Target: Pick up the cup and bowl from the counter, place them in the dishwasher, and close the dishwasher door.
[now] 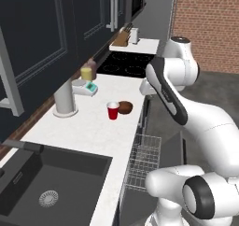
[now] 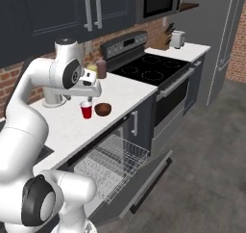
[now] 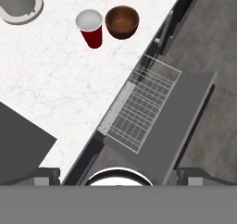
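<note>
Cup [image 1: 112,110] sits upright on the counter [image 1: 88,127], and we take it as our landmark for everything else. Bowl [image 1: 124,107] stands just beside the cup, on its stove-ward side, rims nearly touching as far as we can tell; in the hand view both show from above, cup [image 3: 90,26] w/ its white inside and bowl [image 3: 122,21] open side up, both empty. Beyond the cup toward the wall stands a tall grey cylinder [image 1: 64,99], well apart from it. Farther back from the cup, along the wall, we see a yellow jar [image 1: 86,73] and, near it, a small white-and-teal item [image 1: 87,87] we can't identify. Below the cup and out past the counter edge, the dishwasher [image 2: 115,164] is open: dishwasher door [image 2: 149,176] folded down flat, wire rack [image 2: 113,162] pulled out over it, nothing in the rack. On the far side of the cup from the bowl, further along the counter, lies the dark sink [image 1: 51,183]. Gripper [image 2: 89,93] hangs above the cup in the right base view, not touching it, fingers spread wide w/ nothing between them. Stove [image 2: 149,68] lies past the bowl, away from the cup.
</note>
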{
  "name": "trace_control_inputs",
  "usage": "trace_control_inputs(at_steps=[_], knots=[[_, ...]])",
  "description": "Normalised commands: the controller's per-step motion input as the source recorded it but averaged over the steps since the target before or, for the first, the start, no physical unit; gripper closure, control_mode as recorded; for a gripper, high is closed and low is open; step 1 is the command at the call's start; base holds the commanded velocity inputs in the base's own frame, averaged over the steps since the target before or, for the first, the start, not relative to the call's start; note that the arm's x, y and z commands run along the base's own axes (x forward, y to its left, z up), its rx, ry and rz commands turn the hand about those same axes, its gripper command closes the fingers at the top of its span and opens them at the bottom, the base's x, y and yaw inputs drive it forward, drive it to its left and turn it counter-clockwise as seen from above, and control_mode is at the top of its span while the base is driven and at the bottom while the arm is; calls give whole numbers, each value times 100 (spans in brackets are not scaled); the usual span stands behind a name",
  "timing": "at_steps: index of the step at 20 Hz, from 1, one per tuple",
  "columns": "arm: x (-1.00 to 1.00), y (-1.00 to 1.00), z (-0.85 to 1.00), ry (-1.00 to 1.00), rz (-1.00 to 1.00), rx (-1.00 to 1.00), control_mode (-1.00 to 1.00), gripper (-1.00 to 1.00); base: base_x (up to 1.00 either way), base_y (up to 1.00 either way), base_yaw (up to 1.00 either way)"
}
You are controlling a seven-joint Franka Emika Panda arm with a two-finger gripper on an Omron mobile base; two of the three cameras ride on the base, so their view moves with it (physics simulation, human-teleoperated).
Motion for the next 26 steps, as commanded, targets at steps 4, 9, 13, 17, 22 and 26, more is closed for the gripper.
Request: trace_control_inputs(at_steps=[4,9,13,17,22,26], knots=[[0,0,0,0,0,0,100,-100,40,20,-4],[36,0,0,6,0,0,-100,-100,21,3,0],[77,0,0,12,0,0,-100,-100,0,0,0],[99,0,-13,14,0,2,-100,-100,0,0,0],[98,0,-51,10,0,19,-100,-100,0,0,0],[76,0,-77,4,0,27,-100,-100,0,0,0]])
